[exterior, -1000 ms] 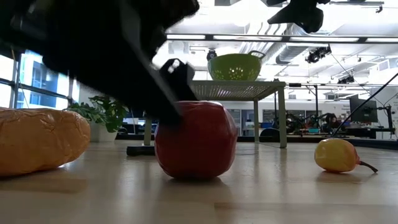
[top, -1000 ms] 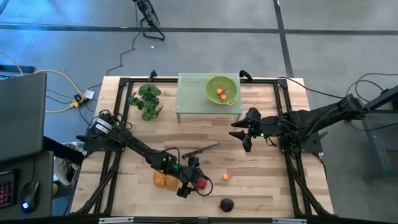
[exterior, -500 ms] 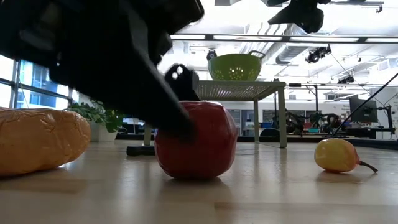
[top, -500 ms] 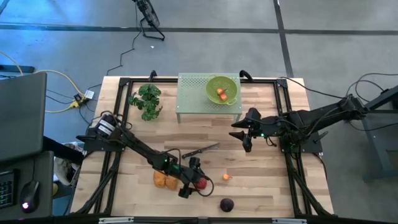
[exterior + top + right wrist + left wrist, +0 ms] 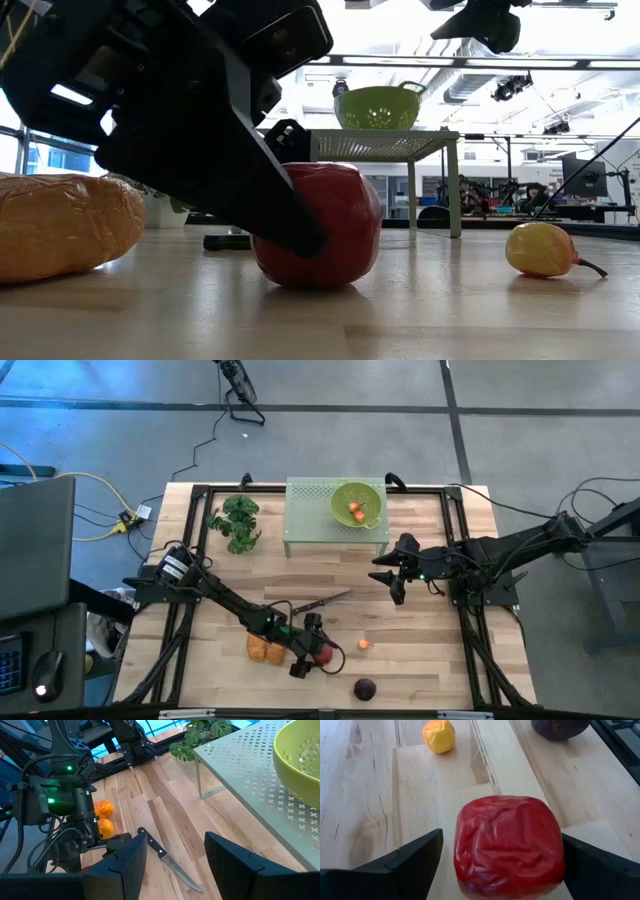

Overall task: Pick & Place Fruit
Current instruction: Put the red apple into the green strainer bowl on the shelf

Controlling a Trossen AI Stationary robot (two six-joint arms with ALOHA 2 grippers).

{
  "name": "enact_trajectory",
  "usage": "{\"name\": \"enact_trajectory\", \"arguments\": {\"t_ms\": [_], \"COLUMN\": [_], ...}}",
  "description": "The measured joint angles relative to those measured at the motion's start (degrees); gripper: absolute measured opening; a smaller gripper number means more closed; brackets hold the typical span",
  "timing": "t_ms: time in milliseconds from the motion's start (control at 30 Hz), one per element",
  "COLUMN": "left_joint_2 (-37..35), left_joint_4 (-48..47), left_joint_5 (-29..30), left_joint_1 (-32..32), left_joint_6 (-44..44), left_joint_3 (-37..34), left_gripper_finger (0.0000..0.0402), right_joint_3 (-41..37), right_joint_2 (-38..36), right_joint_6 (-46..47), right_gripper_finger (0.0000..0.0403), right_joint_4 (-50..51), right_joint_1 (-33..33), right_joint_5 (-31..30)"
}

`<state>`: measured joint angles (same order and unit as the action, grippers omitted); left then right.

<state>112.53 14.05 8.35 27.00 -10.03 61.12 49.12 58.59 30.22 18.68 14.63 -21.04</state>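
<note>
The red apple-like fruit (image 5: pixel 324 654) (image 5: pixel 509 845) sits on the table near its near edge. My left gripper (image 5: pixel 310 648) (image 5: pixel 502 847) is open and lowered over it, with one finger on each side. Two orange oblong fruits (image 5: pixel 263 650) (image 5: pixel 60 225) lie just to its left. A tiny orange fruit (image 5: pixel 363 645) (image 5: pixel 543 249) and the dark purple round one (image 5: pixel 365 689) (image 5: pixel 560 727) lie to its right. Two orange-red pieces lie in the green bowl (image 5: pixel 357 503) on the rack (image 5: pixel 310 520). My right gripper (image 5: pixel 395 578) (image 5: pixel 175 870) is open and hangs above mid-table. My left gripper straddles the red fruit, slanting down from the table's left. One finger (image 5: pixel 585 865) stands right at the fruit's side (image 5: pixel 559 845); whether it touches I cannot tell. A gap shows beside the other finger (image 5: pixel 415 857). The fruit rests on the table.
A slim dark knife (image 5: pixel 325 601) (image 5: pixel 167 860) lies mid-table between the arms. A leafy green bunch (image 5: pixel 236 523) lies at the far left beside the rack. Bare wood shows to the right of the tiny fruit. A black frame runs along the table's edges.
My left gripper has come down around the red fruit and edged slightly toward the near edge; in the low view its near finger now reaches almost to the table in front of the fruit. The fruit has stayed on the table. My right arm has kept still.
</note>
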Motion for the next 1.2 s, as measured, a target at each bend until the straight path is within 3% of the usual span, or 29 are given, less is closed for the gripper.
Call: {"name": "enact_trajectory", "arguments": {"t_ms": [300, 533, 733, 1200], "left_joint_2": [0.00, -0.38, -2.47, -12.03], "left_joint_4": [0.04, -0.65, -0.92, -7.45], "left_joint_5": [0.05, 0.01, -0.05, 5.49], "left_joint_1": [0.00, 0.00, 0.00, -2.20], "left_joint_6": [-0.60, -0.32, -0.70, 4.23], "left_joint_3": [0.00, 0.00, 0.00, 0.00], "left_gripper_finger": [0.0239, 0.0239, 0.0264, 0.0245], "right_joint_3": [0.00, 0.00, 0.00, 0.00], "right_joint_2": [0.00, 0.00, -0.01, 0.00], "right_joint_6": [0.00, 0.92, 1.73, 2.58], "right_gripper_finger": [0.0192, 0.0192, 0.0192, 0.0192], "right_joint_4": [0.00, 0.04, 0.87, 4.62], "right_joint_1": [0.00, 0.00, 0.04, 4.32], "right_joint_5": [-0.02, 0.69, 2.96, 3.26]}}
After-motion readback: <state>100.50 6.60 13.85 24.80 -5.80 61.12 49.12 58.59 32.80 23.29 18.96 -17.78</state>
